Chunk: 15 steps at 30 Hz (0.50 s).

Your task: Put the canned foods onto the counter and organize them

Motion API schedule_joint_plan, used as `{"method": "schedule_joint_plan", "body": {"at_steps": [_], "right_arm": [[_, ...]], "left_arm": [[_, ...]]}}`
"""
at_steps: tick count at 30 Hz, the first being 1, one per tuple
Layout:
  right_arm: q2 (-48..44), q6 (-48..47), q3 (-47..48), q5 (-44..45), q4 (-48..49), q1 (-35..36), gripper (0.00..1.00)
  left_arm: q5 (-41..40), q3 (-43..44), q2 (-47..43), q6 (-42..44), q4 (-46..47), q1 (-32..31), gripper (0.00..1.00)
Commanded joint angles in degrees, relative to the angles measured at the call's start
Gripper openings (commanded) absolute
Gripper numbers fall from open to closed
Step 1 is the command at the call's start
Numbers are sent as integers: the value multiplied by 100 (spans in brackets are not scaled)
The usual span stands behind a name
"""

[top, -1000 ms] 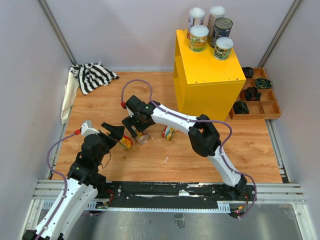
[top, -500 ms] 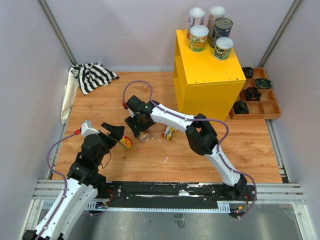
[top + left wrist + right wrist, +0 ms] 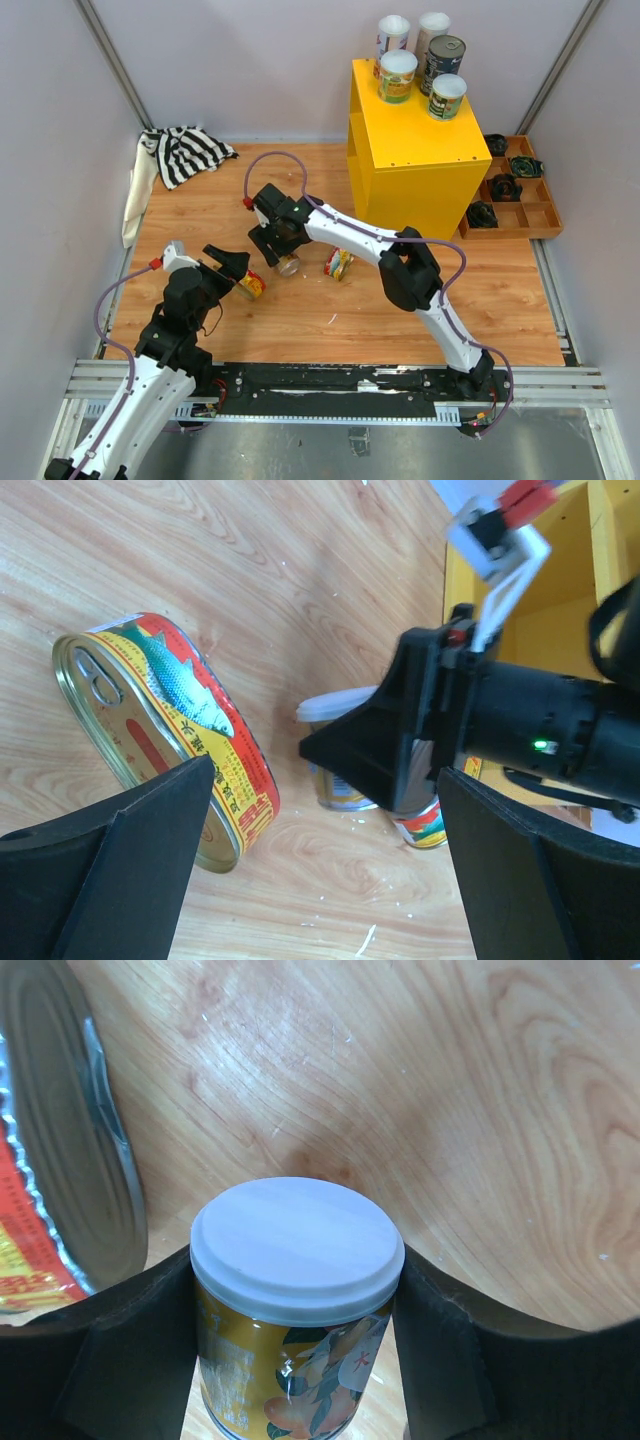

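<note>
Right jaws clamped on the white-lidded can (image 3: pixel 295 1290) near the middle of the worktop (image 3: pixel 500 300).
Both pads press the can's sides, with the flat fish tin (image 3: pixel 165 735) close on its near-left side. The left jaws hang spread wide over that tin. A red-and-yellow can (image 3: pixel 338 264) lies just right of the held one. Five cans (image 3: pixel 398 75) crowd the rear edge of the yellow cabinet (image 3: pixel 410 150) top, toward the worktop's far-right corner.
</note>
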Motion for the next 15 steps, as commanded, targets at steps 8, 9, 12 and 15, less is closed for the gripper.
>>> {"method": "schedule_joint_plan", "body": {"at_steps": [8,9,12,15], "right_arm": [[-1369,-433,-125,607,528,-85,14],[-1451,-476,-134,655,570,-87,13],[-1746,-570,-157,786,742,-80,10],[-2017,-673,-155,966,950,-70,9]], "left_arm": [[-126,274,17,150,11,46,99],[-126,265,22,139,34,52,98],[-118,253,52,123,135,51,99],[-93,268,157,131,210,52,98]]}}
